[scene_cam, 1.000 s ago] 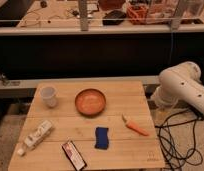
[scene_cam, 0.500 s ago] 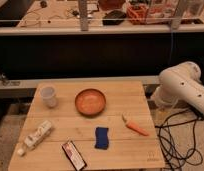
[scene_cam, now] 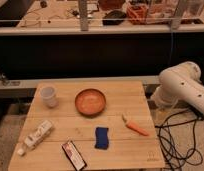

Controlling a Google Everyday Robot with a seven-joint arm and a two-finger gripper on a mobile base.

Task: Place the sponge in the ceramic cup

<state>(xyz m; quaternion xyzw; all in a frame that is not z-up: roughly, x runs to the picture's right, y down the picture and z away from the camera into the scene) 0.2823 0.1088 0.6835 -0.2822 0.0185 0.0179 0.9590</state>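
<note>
Quick update from my end: honestly, nothing has changed in the last second. Every item sits exactly where it was and my arm (scene_cam: 182,90) hasn't budged from the right edge of the frame, off the side of the table (scene_cam: 120,161).

My gripper is in shot, at the lower end of that white arm housing. It's released, spread wide, and no task item is in it.

The sponge (scene_cam: 101,137) lies flat in the lower middle of the tabletop, just right of the black slab (scene_cam: 74,154). The ceramic cup (scene_cam: 48,96) stands upright toward the upper left of the table, well apart from the sponge, with the orange bowl (scene_cam: 90,101) roughly between them.

So the sponge isn't in the cup, and a standstill gets it no closer.
</note>
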